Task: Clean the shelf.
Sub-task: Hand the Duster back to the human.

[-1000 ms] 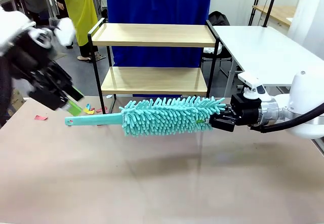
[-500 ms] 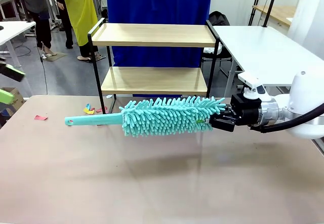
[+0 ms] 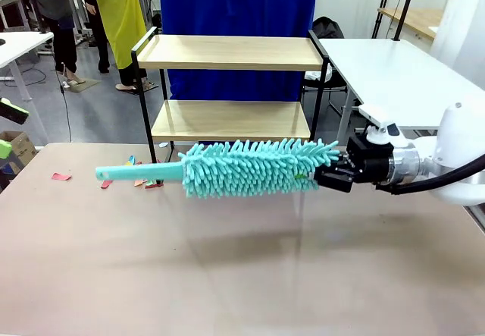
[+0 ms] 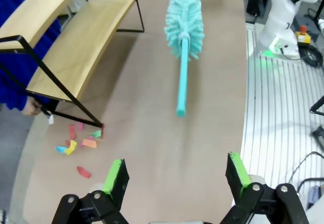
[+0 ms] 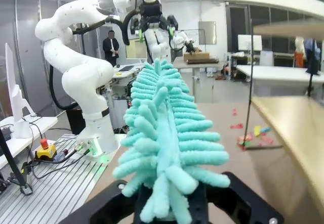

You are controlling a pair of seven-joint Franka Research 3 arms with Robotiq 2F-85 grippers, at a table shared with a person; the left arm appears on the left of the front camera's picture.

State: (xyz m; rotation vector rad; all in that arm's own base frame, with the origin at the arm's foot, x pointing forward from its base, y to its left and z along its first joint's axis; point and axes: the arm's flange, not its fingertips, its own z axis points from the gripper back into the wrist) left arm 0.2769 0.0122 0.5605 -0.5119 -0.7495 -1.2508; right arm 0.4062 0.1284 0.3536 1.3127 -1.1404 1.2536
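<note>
Both shelf (image 3: pixel 231 86) boards, on the table's far side, appeared unwiped. Right gripper (image 3: pixel 327 177) was clamped on the duster (image 3: pixel 250 168), held level before it; left gripper (image 4: pixel 176 178) stood apart. Wiping remained.

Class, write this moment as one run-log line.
right gripper: shut on duster | left gripper: open, empty | shelf: untouched | paper scraps: on table

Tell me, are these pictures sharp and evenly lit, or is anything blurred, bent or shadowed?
Front view: sharp and evenly lit, with a soft shadow on the table under the duster. Left wrist view: wide-angle bending curves the shelf boards. Right wrist view: the duster's near fluff and the shelf board at the right look soft, and ceiling lights glare.
</note>
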